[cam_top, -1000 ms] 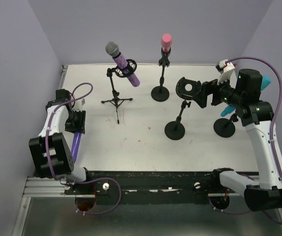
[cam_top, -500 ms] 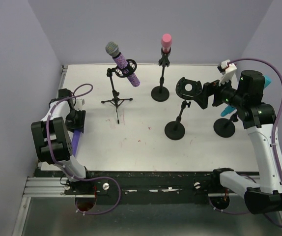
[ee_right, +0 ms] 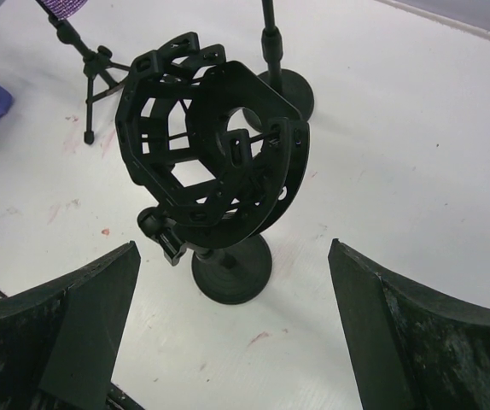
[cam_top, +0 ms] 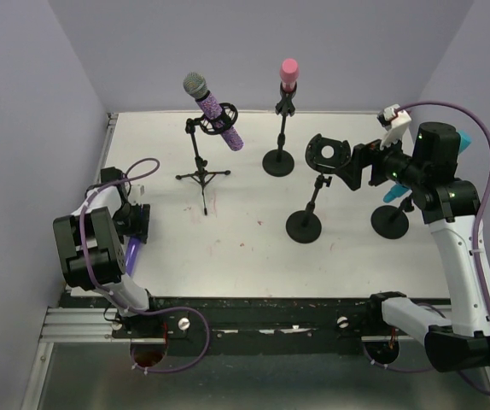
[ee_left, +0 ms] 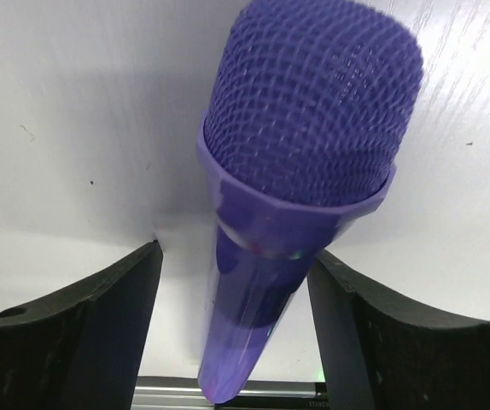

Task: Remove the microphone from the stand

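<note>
Since a second ago the left arm has folded down and drawn back toward its base, bringing the purple microphone [cam_top: 130,254] low over the table [cam_top: 245,231]. The microphone lies between the fingers of the left gripper [ee_left: 236,252]. It lies across the gripper's own downward reach, mesh head out to one side and tail out the other toward the front table edge.

We see the fingers parted wider than the handle. White table shows between the handle and the finger on the left of the wrist view. The other finger sits close beside the handle, and we cannot tell whether it touches. We judge the grip slack, so the coming move would be a lift straight up off the handle.

The right gripper [ee_right: 234,246] is spread wide and holds nothing. The empty shock mount [ee_right: 211,145] stands just ahead of it, well apart from the microphone, so the left arm is nearer.
</note>
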Motion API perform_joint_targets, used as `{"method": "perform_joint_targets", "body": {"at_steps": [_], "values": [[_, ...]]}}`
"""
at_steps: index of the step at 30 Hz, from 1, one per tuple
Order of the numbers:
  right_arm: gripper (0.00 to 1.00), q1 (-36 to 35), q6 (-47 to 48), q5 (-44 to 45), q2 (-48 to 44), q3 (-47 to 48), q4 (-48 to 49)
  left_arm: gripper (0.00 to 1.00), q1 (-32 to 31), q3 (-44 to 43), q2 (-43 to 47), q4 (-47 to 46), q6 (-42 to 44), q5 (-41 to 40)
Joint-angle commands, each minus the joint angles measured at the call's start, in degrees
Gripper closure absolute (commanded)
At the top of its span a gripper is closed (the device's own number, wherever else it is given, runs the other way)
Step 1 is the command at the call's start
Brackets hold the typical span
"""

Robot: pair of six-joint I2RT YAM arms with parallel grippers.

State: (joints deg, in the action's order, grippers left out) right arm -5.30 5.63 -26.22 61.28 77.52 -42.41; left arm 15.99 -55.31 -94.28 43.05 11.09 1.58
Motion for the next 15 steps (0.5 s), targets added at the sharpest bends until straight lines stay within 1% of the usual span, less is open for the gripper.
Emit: {"method": "perform_joint_targets", "body": {"at_steps": [1,4,5,8,11,13,15], "values": [[0.0,0.0,0.3,-0.7,0.1,1.9,-1.6,0.21,0.6,2.8,3.1,-2.4,1.4,-1.6],[0.0,0.0,0.6,-0.9,0.2,2.6,-2.1,0.16,0.6,2.6,3.9,-2.2,2.9,1.3],[0.0,0.0,0.7,-0.9,0.3,3.0,-2.4,0.02,0.7,2.2,4.5,-1.8,3.3,2.1],[0.0,-0.1,1.2,-1.1,0.8,4.9,-4.8,0.02,0.6,1.7,6.1,-0.6,5.2,2.0],[0.0,0.0,2.2,-1.5,1.8,9.1,-9.2,0.02,0.6,0.2,9.0,3.2,5.8,0.2],[0.0,0.0,2.7,-1.6,2.4,12.5,-11.8,0.02,0.7,-1.6,12.8,6.8,5.7,-0.9],[0.0,0.0,2.7,-1.3,3.0,15.5,-13.7,0.02,0.7,-3.1,17.9,9.6,6.5,-0.2]]}}
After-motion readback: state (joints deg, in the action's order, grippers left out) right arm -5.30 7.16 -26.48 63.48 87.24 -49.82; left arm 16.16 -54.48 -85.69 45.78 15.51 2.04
